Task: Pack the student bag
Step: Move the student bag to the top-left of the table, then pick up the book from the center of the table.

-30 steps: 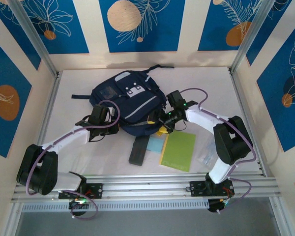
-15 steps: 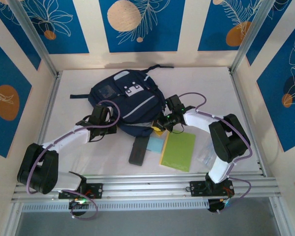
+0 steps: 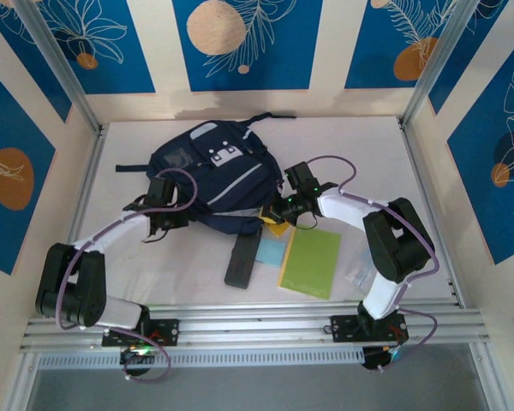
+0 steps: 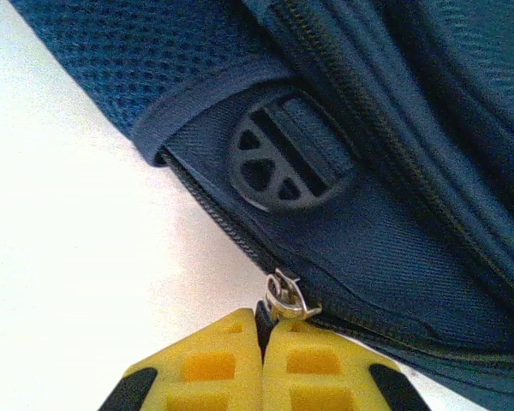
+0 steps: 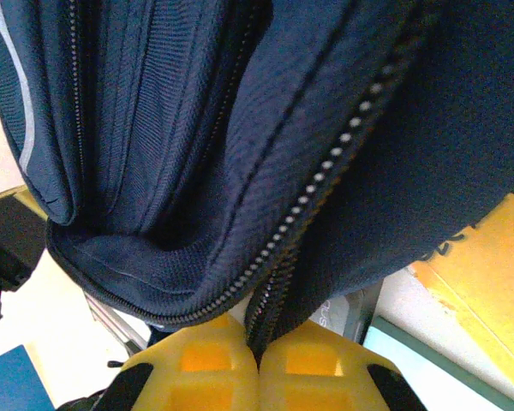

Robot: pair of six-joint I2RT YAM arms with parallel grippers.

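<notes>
Clamped tight, the left gripper (image 4: 264, 342) is pinching a small silver metal zip pull (image 4: 283, 295) between its yellow fingertips, at the left near edge of the large dark navy fabric student bag (image 3: 210, 171). Just above the pull, a round black plastic buckle (image 4: 283, 163) is sitting on a strap; the strap's ends are running into the bag's seam.

The right gripper (image 5: 259, 342) is also closing fully, nipping the student bag's fabric edge beside a line of pale zip teeth (image 5: 325, 171). The navy folds are blocking most of its wrist view, so it is hard to tell what the opening is showing inside.

From above, the student bag is lying flat towards the far middle of the white table (image 3: 368, 163), with both arms reaching in from the near side.

Near the bag's right near corner:
- A flat yellow item (image 3: 277, 229) is lying partly hidden under the bag and the right gripper, so its shape is hard to make out.
- A thin light blue book (image 3: 272, 251) is lying half covered by a lime green rectangular notebook (image 3: 311, 261).
- A long black rectangular case (image 3: 240, 261) is lying just left of them.
- A small clear plastic packet (image 3: 360, 270) is lying beside the right arm, its contents too small to make out.
</notes>
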